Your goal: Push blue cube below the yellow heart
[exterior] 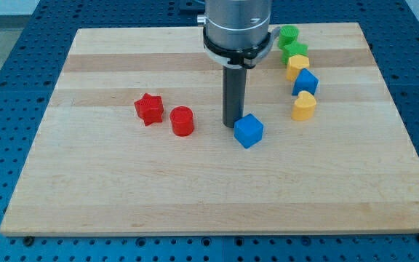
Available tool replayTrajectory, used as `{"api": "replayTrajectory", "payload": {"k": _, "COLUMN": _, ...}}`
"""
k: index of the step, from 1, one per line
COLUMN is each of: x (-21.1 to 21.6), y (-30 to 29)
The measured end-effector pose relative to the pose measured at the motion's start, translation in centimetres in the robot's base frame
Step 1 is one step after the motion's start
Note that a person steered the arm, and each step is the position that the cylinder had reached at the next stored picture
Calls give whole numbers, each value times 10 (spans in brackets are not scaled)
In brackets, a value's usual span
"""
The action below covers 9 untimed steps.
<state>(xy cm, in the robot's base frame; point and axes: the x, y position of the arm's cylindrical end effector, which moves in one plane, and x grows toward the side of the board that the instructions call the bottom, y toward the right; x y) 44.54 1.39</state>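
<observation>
The blue cube (249, 131) lies near the middle of the wooden board (122, 196). The yellow heart (304, 106) lies to its upper right, at the bottom of a column of blocks. My tip (233, 125) stands just left of the blue cube, touching or almost touching its upper left side. The rod rises from there to the arm's grey housing at the view's top.
Above the yellow heart in the same column are a second blue block (305, 82), a yellow block (297, 66), a green block (294, 51) and another green block (288, 34). A red star (149, 109) and a red cylinder (182, 121) lie to the left of my tip.
</observation>
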Motion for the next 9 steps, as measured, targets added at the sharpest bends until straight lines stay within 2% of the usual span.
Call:
{"api": "replayTrajectory", "payload": {"k": 2, "x": 33, "y": -10}}
{"api": "replayTrajectory", "payload": {"k": 3, "x": 36, "y": -9}}
{"api": "replayTrajectory", "payload": {"k": 5, "x": 29, "y": 25}}
{"api": "replayTrajectory", "payload": {"k": 8, "x": 14, "y": 23}}
{"api": "replayTrajectory", "payload": {"k": 9, "x": 14, "y": 51}}
